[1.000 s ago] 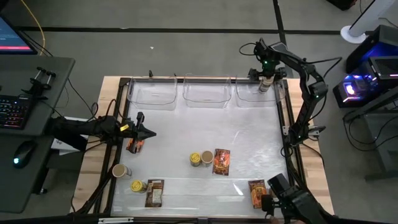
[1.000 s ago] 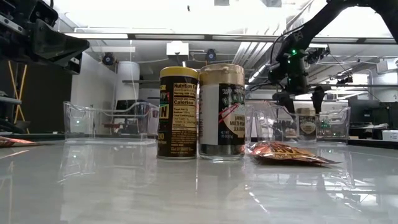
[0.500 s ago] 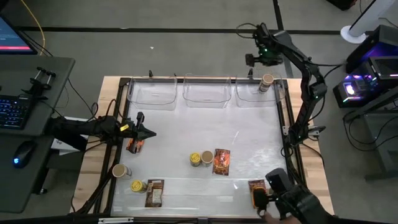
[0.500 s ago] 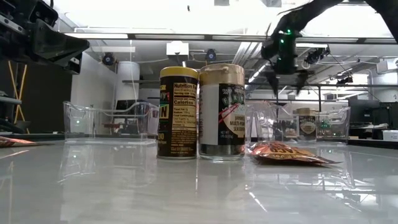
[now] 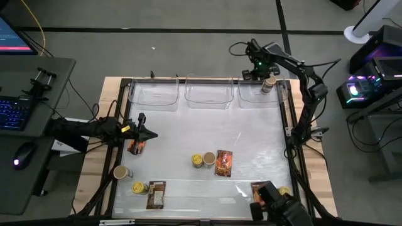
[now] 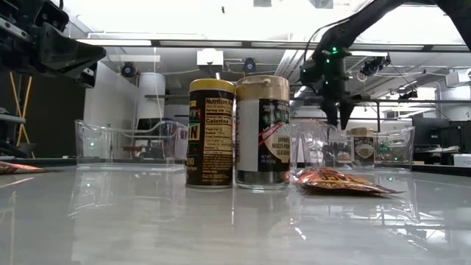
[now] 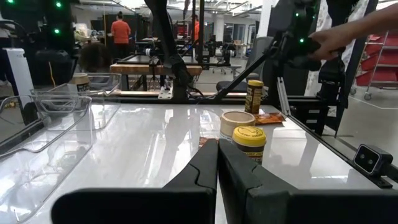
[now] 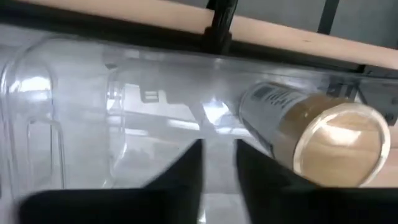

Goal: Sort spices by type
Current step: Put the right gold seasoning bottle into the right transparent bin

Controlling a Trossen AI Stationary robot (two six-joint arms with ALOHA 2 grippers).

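Two dark jointed arms; green light on right arm [image 5: 295, 63].

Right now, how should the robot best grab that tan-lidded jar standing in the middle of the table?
Probably from above: close the fingers across the tan-lidded jar just below its lid, on the sides clear of the yellow-lidded jar and the packet flanking it. It stands upright.

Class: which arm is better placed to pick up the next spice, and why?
Left, probably. The left gripper hangs by a packet and jars; the right gripper is over the far bin, away from the loose spices.
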